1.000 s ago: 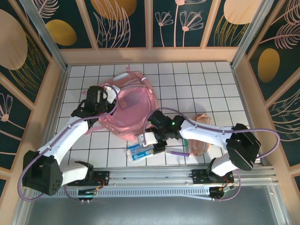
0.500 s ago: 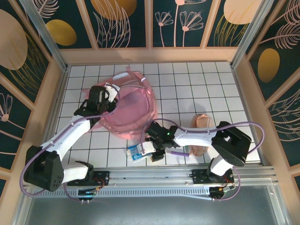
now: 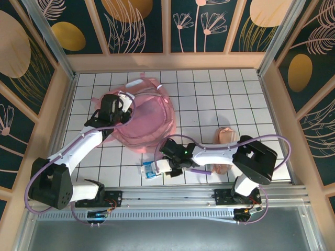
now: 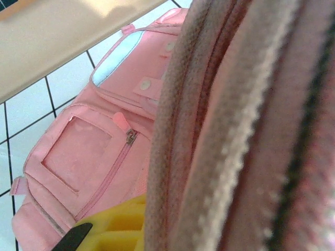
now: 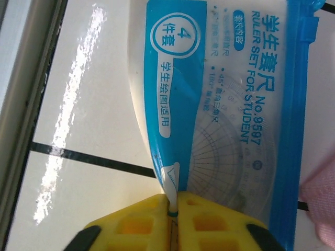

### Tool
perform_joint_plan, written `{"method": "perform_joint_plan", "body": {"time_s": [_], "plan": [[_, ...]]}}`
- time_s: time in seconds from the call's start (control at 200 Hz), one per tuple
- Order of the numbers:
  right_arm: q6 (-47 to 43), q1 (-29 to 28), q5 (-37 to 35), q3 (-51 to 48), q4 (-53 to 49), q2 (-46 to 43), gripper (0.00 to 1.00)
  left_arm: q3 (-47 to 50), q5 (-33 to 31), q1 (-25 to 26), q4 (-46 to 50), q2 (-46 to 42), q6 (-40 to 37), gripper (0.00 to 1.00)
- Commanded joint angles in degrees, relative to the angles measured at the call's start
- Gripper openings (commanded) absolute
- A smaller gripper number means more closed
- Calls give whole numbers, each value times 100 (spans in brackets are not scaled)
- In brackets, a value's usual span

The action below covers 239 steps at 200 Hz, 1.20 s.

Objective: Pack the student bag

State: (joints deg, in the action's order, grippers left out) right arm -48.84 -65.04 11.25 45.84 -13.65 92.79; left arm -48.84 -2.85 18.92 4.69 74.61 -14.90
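Observation:
The student bag (image 3: 146, 117) is a big pink backpack lying open at the back left of the tiled table. My left gripper (image 3: 114, 111) is shut on its left rim. In the left wrist view the zippered rim (image 4: 220, 130) crosses close in front of one yellow finger (image 4: 112, 230), with the bag's front pockets (image 4: 99, 157) behind. A blue-and-white ruler set packet (image 3: 152, 169) lies near the front edge. My right gripper (image 3: 168, 164) is shut on that packet's edge. The right wrist view shows the ruler set (image 5: 230, 99) pinched between the gripper's (image 5: 173, 212) yellow pads.
A peach-pink pencil pouch (image 3: 224, 149) lies on the table at the right, partly under the right arm. A metal rail (image 3: 167, 194) runs along the near edge, close to the packet. Wooden walls (image 3: 167, 61) fence the table on three sides.
My right gripper moved down to the ruler set and closed on its edge. The left arm shifted slightly, still holding the bag's rim.

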Motion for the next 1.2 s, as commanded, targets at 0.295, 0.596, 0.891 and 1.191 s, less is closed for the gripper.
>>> {"method": "perform_joint_plan", "body": {"time_s": [0.295,0.596,0.891,1.191], "plan": [[-291,67,-333,191,-611,-1207,0,61,437,-37,-3,-216,-385,0],[-1362,504,-371,1592,-1439,-1561,0,-10,1841,-28,168,-557,-1423,0],[-1760,1131,-506,1763,-325,-642,0,-42,2801,38,76,-1176,-1760,0],[-1807,1300,-1676,1917,2473,1206,0,-654,3405,78,243,-1085,-1586,0]]}}
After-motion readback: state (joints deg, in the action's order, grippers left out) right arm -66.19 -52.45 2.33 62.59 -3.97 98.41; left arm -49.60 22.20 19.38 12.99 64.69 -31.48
